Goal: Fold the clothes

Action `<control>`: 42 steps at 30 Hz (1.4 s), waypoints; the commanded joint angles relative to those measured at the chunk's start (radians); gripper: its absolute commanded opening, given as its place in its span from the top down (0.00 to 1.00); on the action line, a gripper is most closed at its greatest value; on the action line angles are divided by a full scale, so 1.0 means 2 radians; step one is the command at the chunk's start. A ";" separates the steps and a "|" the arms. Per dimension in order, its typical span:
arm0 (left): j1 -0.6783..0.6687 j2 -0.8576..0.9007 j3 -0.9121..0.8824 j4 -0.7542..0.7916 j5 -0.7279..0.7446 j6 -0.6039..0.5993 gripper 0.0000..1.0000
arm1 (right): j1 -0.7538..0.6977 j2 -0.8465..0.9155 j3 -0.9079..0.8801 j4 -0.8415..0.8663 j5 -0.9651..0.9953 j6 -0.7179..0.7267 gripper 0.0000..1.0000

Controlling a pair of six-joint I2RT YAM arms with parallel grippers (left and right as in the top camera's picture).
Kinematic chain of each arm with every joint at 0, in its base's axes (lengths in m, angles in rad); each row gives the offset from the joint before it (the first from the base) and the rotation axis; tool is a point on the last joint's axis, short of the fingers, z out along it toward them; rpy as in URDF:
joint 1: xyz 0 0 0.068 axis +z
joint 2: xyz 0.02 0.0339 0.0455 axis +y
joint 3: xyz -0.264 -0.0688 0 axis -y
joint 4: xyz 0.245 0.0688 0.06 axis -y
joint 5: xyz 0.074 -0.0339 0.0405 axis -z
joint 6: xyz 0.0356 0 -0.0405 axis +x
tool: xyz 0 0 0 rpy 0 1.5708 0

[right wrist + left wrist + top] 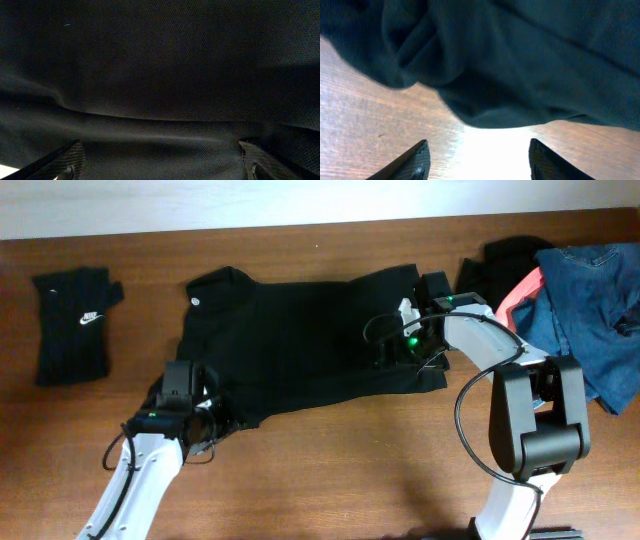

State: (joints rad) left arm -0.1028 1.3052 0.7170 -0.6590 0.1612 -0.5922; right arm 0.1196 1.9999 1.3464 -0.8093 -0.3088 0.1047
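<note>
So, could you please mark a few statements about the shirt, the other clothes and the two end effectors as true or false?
1. The black shirt lies spread out in the middle of the table. True.
2. The swoosh-marked black piece lies on top of the denim. False: it lies alone at the left end, far from the denim at the right end.
3. The left end effector grips a fold of the shirt. False: its jaws stand open, with bare table between them and the shirt's edge just ahead.
4. The right end effector is open over black fabric. True.
5. A coral-pink piece shows beside the denim. True.
</note>
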 commanded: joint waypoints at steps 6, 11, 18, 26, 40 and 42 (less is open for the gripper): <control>0.004 0.005 -0.025 0.020 -0.017 -0.008 0.39 | -0.001 0.019 -0.009 0.012 0.012 -0.011 0.04; 0.004 0.005 -0.036 0.041 -0.025 -0.014 0.40 | -0.001 0.019 -0.009 0.012 0.012 -0.011 0.04; 0.004 0.010 -0.066 0.072 -0.027 -0.027 0.45 | -0.001 0.019 -0.009 0.012 0.012 -0.011 0.04; 0.004 0.021 -0.083 0.128 -0.027 -0.046 0.51 | -0.001 0.019 -0.009 0.012 0.012 -0.011 0.04; 0.004 0.021 -0.083 0.156 -0.027 -0.046 0.52 | -0.001 0.019 -0.009 0.012 0.012 -0.011 0.04; 0.004 0.021 -0.083 0.156 -0.027 -0.046 0.52 | -0.001 0.019 -0.009 0.012 0.012 -0.011 0.04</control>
State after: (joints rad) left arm -0.1020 1.3418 0.5560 -0.3470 0.1158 -0.6754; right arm 0.1196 1.9999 1.3464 -0.8085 -0.3088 0.1043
